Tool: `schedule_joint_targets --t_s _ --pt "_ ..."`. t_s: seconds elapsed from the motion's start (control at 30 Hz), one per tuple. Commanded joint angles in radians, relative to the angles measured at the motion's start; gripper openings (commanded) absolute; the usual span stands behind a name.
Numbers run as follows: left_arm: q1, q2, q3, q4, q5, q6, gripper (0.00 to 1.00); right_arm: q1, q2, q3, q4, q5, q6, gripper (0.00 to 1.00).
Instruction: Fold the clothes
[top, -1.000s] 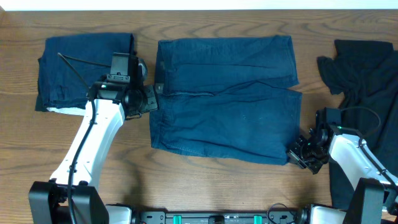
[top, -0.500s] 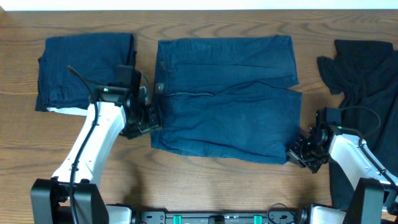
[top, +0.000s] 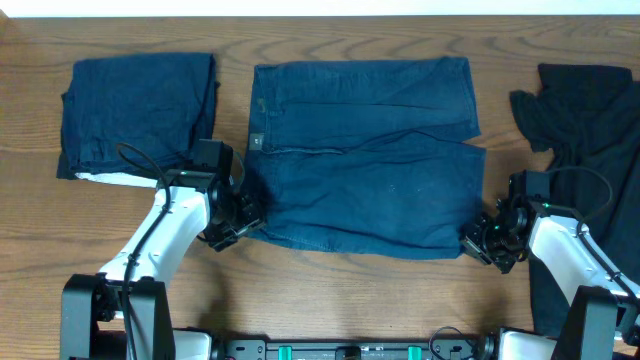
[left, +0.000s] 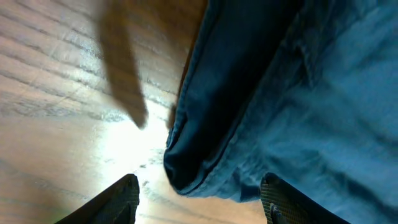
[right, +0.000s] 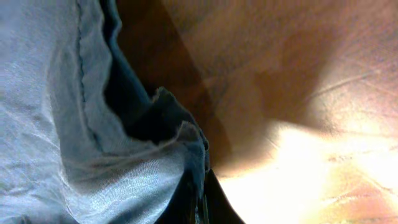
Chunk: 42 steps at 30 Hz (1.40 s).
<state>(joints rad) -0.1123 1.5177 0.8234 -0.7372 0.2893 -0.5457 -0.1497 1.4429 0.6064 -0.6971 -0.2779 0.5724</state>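
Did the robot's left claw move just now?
Yes: the left gripper moved along the left side of the denim garment, from its middle to its near corner.

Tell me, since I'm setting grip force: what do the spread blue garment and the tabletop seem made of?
Blue garment: probably denim-like woven cotton, matte; stitched seams and folded hem show. Tabletop: wood or wood-look laminate, slightly glossy; grain lines and glare patches show.
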Motion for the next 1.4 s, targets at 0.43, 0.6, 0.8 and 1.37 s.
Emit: schedule_joint_targets --t_s 0.43,0.6,0.8,1.37 --pt "-0.02 0.005 -0.101 0.153 0.007 -0.13 0.64 -0.006 0.005 -0.002 0.014 0.01 -0.013 0.01" --pt "-0.02 0.005 -0.101 0.161 0.007 -0.13 0.57 -0.006 0.005 -0.002 0.013 0.02 -0.013 0.01" --pt "-0.025 0.005 -0.101 0.153 0.008 -0.129 0.27 -0.006 0.005 -0.002 0.013 0.019 -0.013 0.01" --pt "-0.025 -0.077 -0.019 -0.038 -0.055 0.075 0.06 -0.006 -0.092 0.124 -0.1 -0.003 -0.126 0.01"
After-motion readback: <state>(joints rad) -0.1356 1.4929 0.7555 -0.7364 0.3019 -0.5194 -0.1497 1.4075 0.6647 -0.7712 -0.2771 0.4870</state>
